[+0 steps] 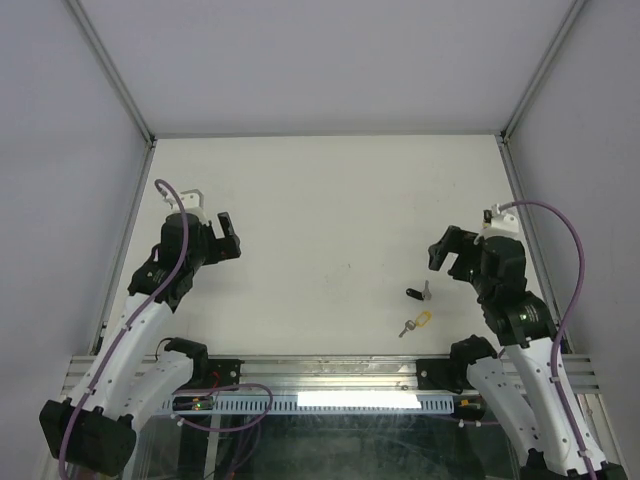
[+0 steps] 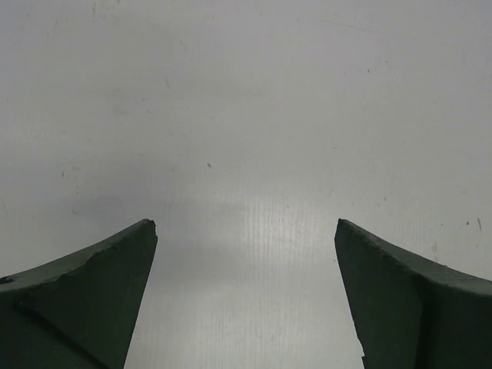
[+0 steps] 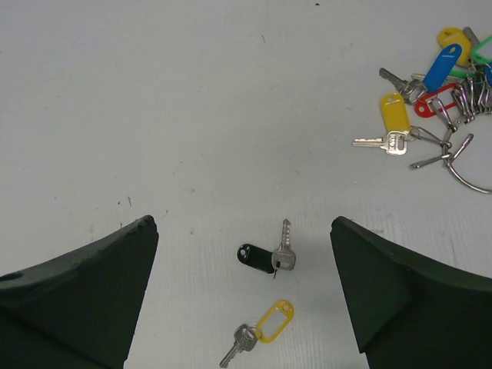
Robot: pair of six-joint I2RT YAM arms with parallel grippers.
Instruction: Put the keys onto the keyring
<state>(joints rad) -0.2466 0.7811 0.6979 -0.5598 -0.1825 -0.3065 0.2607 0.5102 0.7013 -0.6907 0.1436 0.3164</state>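
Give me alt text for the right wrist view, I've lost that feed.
A black-tagged key and a yellow-tagged key lie loose on the white table, seen between the open fingers of the right pincer. A bunch of coloured-tagged keys with a wire ring lies at the upper right.

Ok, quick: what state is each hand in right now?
Left hand: open, holding nothing.
Right hand: open, holding nothing.

my table (image 1: pixel 320 200): white
my right fingers (image 3: pixel 77 300): dark green
upper loose tag (image 3: pixel 252 256): black
lower loose tag (image 3: pixel 275 320): yellow
bunched tags (image 3: pixel 442 65): blue, red, yellow, green
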